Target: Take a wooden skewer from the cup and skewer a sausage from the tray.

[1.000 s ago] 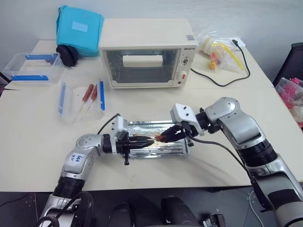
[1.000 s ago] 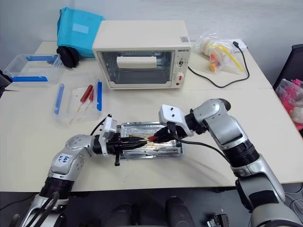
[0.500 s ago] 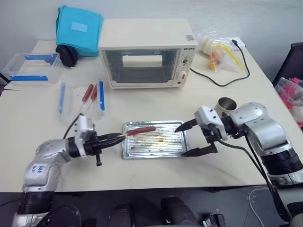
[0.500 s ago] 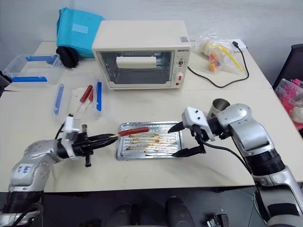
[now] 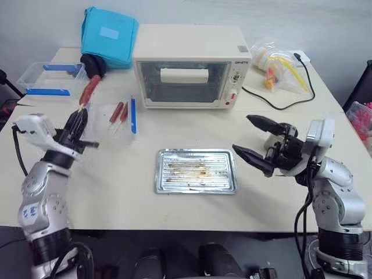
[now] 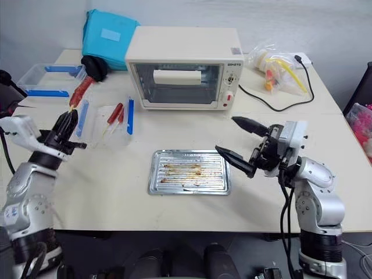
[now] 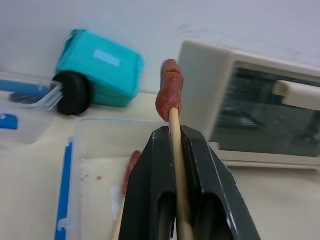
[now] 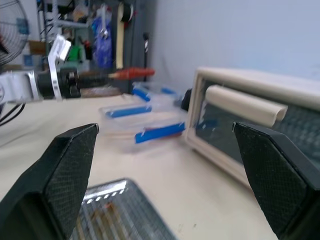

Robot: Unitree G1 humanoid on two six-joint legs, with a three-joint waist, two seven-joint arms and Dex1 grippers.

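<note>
On the toaster oven (image 5: 192,65), the door's corner lettering is unreadable.

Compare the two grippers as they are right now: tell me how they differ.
The left gripper has its fingers shut on the wooden skewer, whose tip carries the sausage; the right gripper has its fingers spread wide and holds nothing. The left gripper is raised beside the clear plastic box, the right gripper beside the tray. Both have two black fingers.
</note>
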